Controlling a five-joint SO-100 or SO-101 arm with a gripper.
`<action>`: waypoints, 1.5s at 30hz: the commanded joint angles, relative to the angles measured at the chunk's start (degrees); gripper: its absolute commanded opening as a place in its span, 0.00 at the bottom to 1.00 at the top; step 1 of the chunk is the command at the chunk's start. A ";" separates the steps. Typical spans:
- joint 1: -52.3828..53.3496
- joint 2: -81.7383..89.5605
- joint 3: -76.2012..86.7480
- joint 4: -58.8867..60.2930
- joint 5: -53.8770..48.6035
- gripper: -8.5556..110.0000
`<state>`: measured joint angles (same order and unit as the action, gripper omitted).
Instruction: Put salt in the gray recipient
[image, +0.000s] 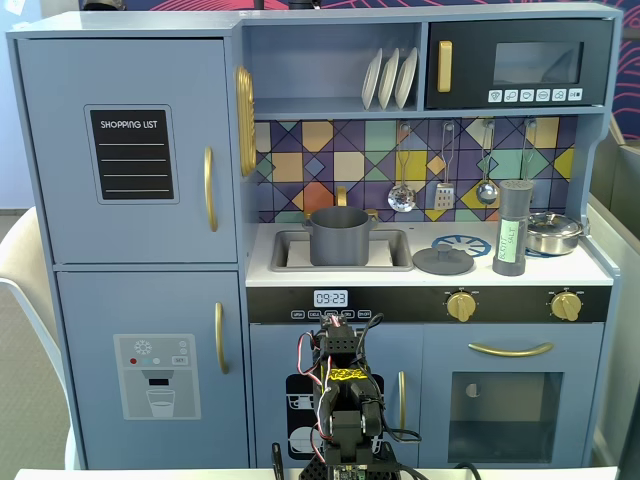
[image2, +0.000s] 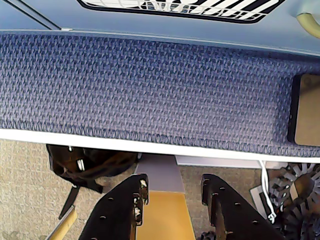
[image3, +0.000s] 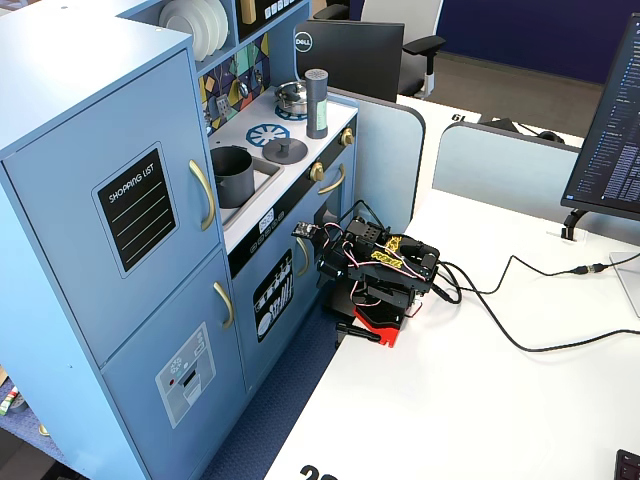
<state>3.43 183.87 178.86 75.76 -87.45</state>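
The salt shaker (image: 512, 228), tall and gray with a pale green label, stands on the toy kitchen's counter right of the stove ring; it also shows in the other fixed view (image3: 317, 103). The dark gray pot (image: 340, 236) sits in the sink (image3: 233, 176). My arm (image: 340, 400) is folded low on the white table in front of the kitchen (image3: 385, 270), far below both. In the wrist view my gripper (image2: 173, 181) has its jaws apart with nothing between them. It looks down at blue fabric and floor; neither the salt nor the pot shows there.
A flat gray lid (image: 443, 260) lies between the sink and the shaker. A shiny steel pan (image: 553, 232) sits at the counter's right end. Utensils (image: 443, 190) hang on the back wall. Cables (image3: 520, 300) run over the white table, and a monitor (image3: 615, 110) stands at the right.
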 joint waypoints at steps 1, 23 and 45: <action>-0.62 0.70 -0.26 0.35 -2.20 0.07; 20.39 -12.39 -30.50 -1.32 -3.52 0.07; 52.47 -39.46 -61.00 -46.14 5.89 0.45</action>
<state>53.17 149.06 123.22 36.74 -84.20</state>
